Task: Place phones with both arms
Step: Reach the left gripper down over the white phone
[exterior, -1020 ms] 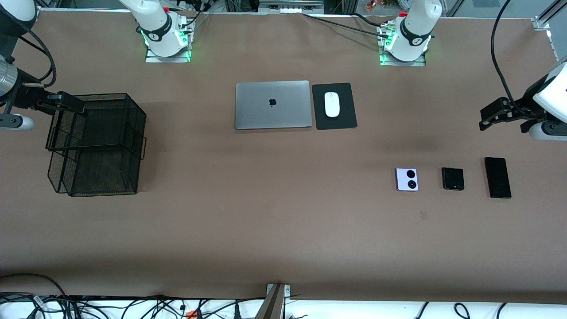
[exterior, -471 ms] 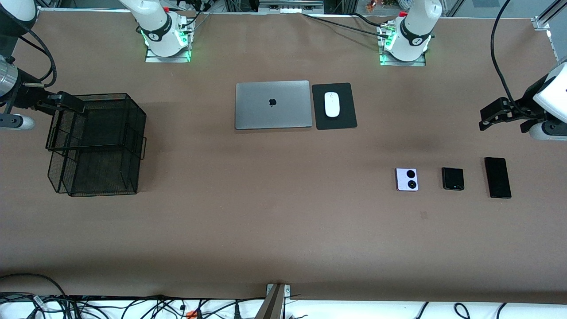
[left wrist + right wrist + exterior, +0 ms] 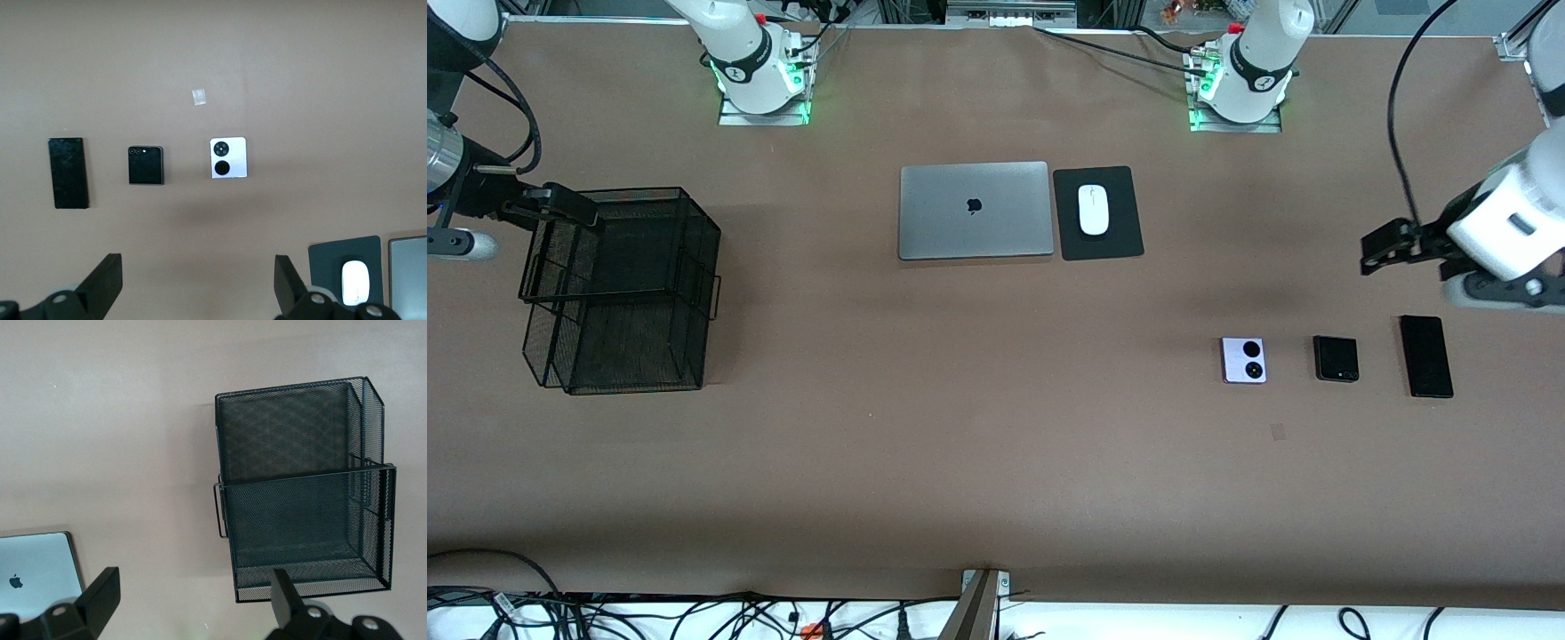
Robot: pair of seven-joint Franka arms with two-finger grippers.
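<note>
Since a moment ago only the left arm has shifted: its left claw (image 3: 1376, 252) has swung in over the brown worktop (image 3: 996, 462) toward the phones, while everything else lies as it did. That claw hangs wide and empty above bare worktop, nearer to the front camera than the long black slab phone (image 3: 1425, 356).

With that slab as landmark, the small squarish black phone (image 3: 1336, 358) lies beside it toward the right arm's end, and the small squarish lilac phone with two black camera circles (image 3: 1243, 360) lies next in the same row, all three apart and flat.

Well toward the right arm's end, the right claw (image 3: 560, 206) waits wide and empty over the rim of the black wire-mesh tray (image 3: 618, 293).

These phones are probably stiff, light, smooth and thin, so apt to slip; I would pinch each across its narrow width at the long edges, fingers (image 3: 103, 283) pressed low against the worktop.
</note>
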